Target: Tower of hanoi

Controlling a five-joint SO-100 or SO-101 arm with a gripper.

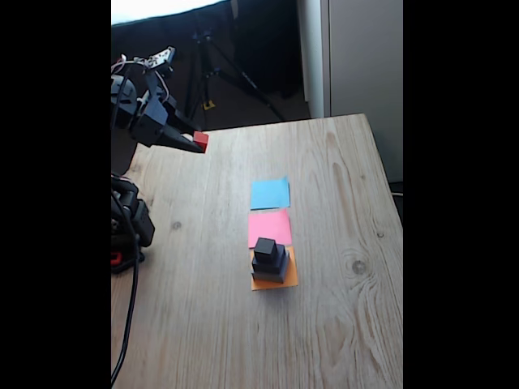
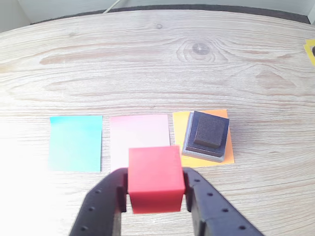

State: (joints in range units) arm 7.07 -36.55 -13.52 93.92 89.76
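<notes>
You had the hand clamped on the red cube, aloft near the counter's far-left corner; next, probably lower it onto a free square, away from the dark blocks.

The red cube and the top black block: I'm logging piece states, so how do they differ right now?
The red cube is bright red; the top black block is dark. The cube is held in the claw, raised off the table, while the block rests on a stack over the orange paper. Both are square-sided blocks.
</notes>
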